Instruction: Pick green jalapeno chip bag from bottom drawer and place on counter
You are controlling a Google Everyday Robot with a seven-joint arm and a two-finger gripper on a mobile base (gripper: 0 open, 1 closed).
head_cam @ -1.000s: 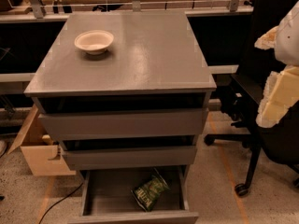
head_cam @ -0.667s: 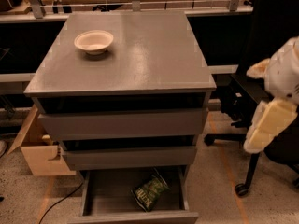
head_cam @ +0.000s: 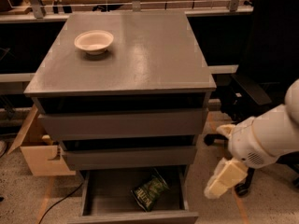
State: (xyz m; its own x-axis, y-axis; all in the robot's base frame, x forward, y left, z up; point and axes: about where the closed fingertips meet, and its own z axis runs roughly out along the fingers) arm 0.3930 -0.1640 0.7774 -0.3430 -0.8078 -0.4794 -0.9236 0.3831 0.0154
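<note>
**Speckled floor, grey cabinet, one bag in the open drawer**

Speckled floor (head_cam: 18, 202) runs under the grey cabinet that fills the middle of my one camera view. A pale workbench edge sits behind it.

I count three drawers. The two upper drawers (head_cam: 121, 124) show only their flat grey fronts, each with a dark gap above it. The bottom drawer (head_cam: 106, 194) is pulled out toward me, so I can look straight down into its shallow tray.

I count one thing in that tray, the green jalapeno chip bag (head_cam: 149, 192). It lies flat and crinkled on the drawer floor, turned at an angle, in the right half and close to the right wall.

The counter (head_cam: 154, 55) is the smooth grey top of the cabinet. It carries one item, a single pale bowl (head_cam: 94, 41), upright near the back left corner.

On my right, one white arm (head_cam: 266, 136) comes in from the frame edge. The one gripper (head_cam: 224, 180), cream-coloured, hangs at its end and points down and to the left. It is outside the cabinet, beside its right flank, level with the bottom drawer in the picture. It is apart from the bag and touches neither the drawer nor the counter. It is spread open.

Around the cabinet I count one open cardboard box (head_cam: 39, 157) against its left side and one black cable (head_cam: 60, 204) trailing over the floor below it. One dark office chair (head_cam: 266, 69) stands behind the arm on the right.
</note>
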